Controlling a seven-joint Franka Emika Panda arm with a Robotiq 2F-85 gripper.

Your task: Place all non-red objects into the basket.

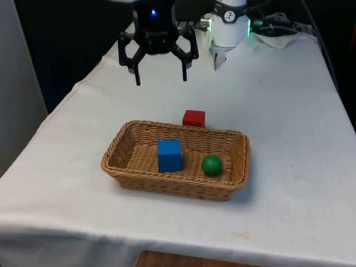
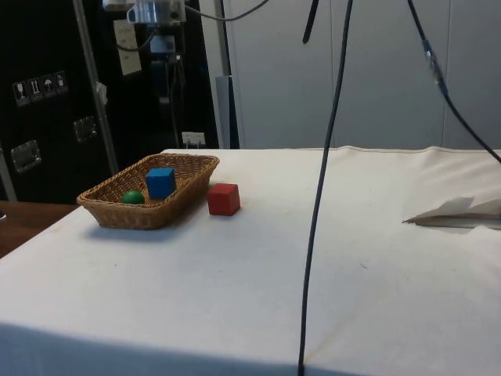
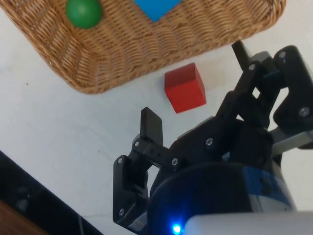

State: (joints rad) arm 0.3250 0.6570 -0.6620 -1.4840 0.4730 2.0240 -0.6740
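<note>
The blue wooden cube [image 1: 169, 155] and green ball [image 1: 211, 164] both lie inside the woven wicker basket [image 1: 133, 177], the red cube [image 1: 193, 118] rests just outside on the white-clothed surface [image 1: 289, 111], and the black pincer [image 1: 161, 77] hangs released and empty, so the task looks finished.
</note>
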